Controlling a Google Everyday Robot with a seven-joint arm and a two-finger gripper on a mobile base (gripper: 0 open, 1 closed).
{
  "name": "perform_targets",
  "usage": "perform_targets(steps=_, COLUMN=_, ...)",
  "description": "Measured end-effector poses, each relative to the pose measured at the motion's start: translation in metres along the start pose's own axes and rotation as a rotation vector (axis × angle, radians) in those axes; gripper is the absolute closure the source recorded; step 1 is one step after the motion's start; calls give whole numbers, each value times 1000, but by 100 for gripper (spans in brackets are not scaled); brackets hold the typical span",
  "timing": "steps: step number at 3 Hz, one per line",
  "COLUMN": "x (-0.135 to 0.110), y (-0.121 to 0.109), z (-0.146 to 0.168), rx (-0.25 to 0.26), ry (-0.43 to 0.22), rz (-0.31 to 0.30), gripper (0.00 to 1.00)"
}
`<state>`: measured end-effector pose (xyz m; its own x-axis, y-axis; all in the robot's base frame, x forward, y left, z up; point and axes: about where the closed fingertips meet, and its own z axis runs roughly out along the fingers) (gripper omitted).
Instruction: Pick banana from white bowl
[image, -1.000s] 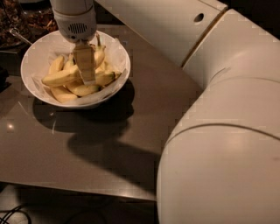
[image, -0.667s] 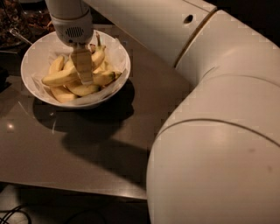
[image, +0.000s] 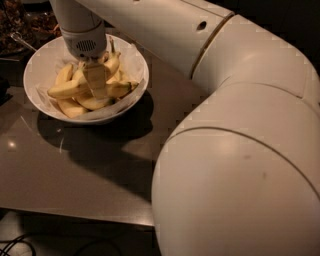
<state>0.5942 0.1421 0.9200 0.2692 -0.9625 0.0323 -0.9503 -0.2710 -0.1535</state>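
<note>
The white bowl (image: 40, 60) stands at the back left of the table and holds several yellow bananas on a paper lining. The longest banana (image: 65, 90) lies across the pile, roughly left to right. My gripper (image: 95, 82) points straight down from its wrist (image: 82, 37) into the middle of the bowl, touching or right on top of the long banana and its neighbours. A banana with a thin stem (image: 113, 59) sticks up just to the right of the gripper. The bananas under the gripper are partly hidden.
The brown tabletop (image: 75, 170) stretches in front of the bowl to its near edge. My big white arm links (image: 240, 150) fill the right half of the view. Dark clutter (image: 20, 25) sits behind the bowl at the far left. Cables (image: 20, 245) lie on the floor.
The gripper has come down a little deeper into the banana pile. The big arm link has swung closer and now covers more of the right side. The bowl has not moved.
</note>
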Motion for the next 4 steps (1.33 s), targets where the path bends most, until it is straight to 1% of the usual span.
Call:
perform_targets(steps=1, x=4, y=3, z=3, rx=11, ry=23, rz=9, gripper=53)
perform_targets(steps=2, x=4, y=3, z=3, rx=11, ry=23, rz=9, gripper=76)
perform_targets(steps=3, x=4, y=3, z=3, rx=11, ry=23, rz=9, gripper=97)
perform_targets(steps=4, x=4, y=2, z=2, rx=11, ry=23, rz=9, gripper=100)
